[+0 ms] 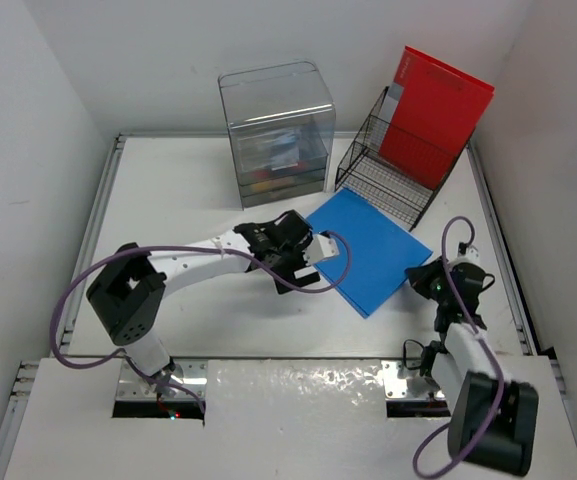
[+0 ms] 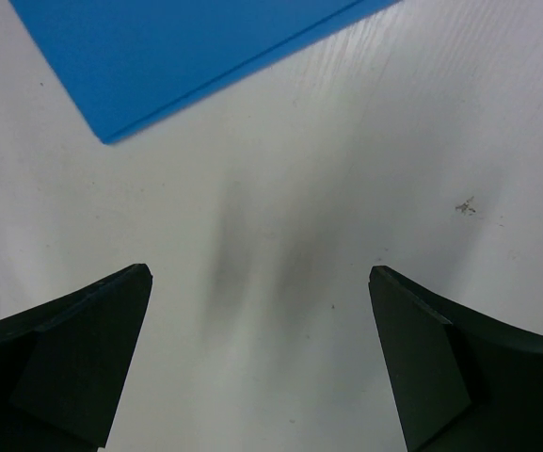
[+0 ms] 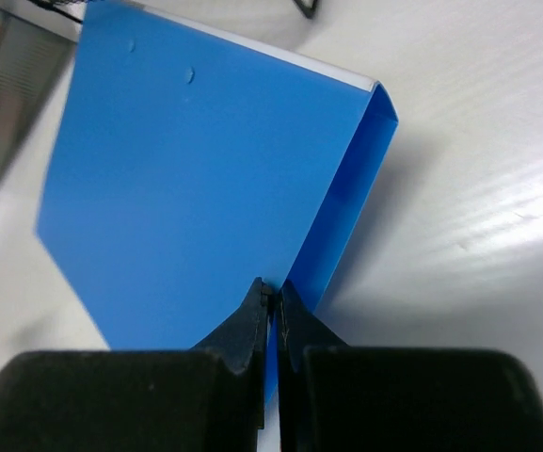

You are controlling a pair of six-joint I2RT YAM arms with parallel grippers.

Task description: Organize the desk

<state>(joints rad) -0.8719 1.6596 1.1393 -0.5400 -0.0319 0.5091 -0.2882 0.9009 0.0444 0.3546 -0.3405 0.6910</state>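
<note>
A blue folder [image 1: 368, 250] lies on the white desk [image 1: 178, 200], in front of the wire rack. My right gripper [image 1: 424, 279] is shut on the folder's right edge; in the right wrist view the fingertips [image 3: 257, 303] pinch that edge of the folder [image 3: 196, 188], which is raised slightly off the desk. My left gripper [image 1: 306, 265] is open and empty at the folder's left side. In the left wrist view it [image 2: 260, 282] hovers over bare desk [image 2: 346, 169], with a corner of the folder [image 2: 177, 47] just ahead.
A clear plastic drawer unit [image 1: 276, 130] stands at the back centre. A black wire file rack [image 1: 393, 170] at the back right holds a red folder [image 1: 433, 115]. White wall panels close in the desk on three sides.
</note>
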